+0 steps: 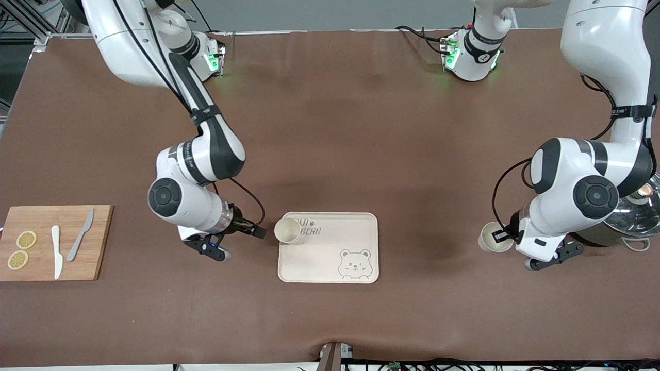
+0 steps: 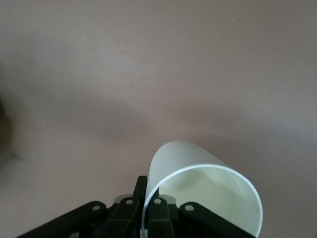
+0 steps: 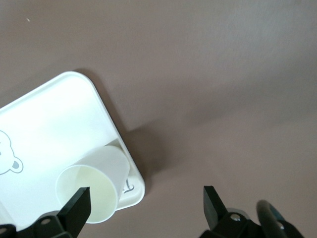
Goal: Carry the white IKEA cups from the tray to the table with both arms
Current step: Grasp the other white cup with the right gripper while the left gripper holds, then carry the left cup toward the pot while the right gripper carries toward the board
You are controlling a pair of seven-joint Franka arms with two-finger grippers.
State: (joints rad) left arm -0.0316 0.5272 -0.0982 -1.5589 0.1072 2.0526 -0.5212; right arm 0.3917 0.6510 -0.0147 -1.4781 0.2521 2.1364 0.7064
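Observation:
One white cup (image 1: 287, 230) (image 3: 91, 187) stands upright on the corner of the cream bear tray (image 1: 330, 252) (image 3: 49, 124) toward the right arm's end. My right gripper (image 1: 256, 230) (image 3: 146, 204) is open just off that corner, over bare table, with the cup beside one fingertip and nothing between the fingers. The other white cup (image 1: 493, 238) (image 2: 198, 191) is toward the left arm's end of the table. My left gripper (image 1: 504, 237) (image 2: 148, 201) is shut on its rim, one finger inside the wall and one outside. Whether this cup rests on the table I cannot tell.
A wooden cutting board (image 1: 98, 242) with two lemon slices (image 1: 21, 249), a white knife (image 1: 56, 251) and a grey knife (image 1: 80, 235) lies at the right arm's end. A steel pot with a lid (image 1: 637, 219) sits at the left arm's end, partly under the left arm.

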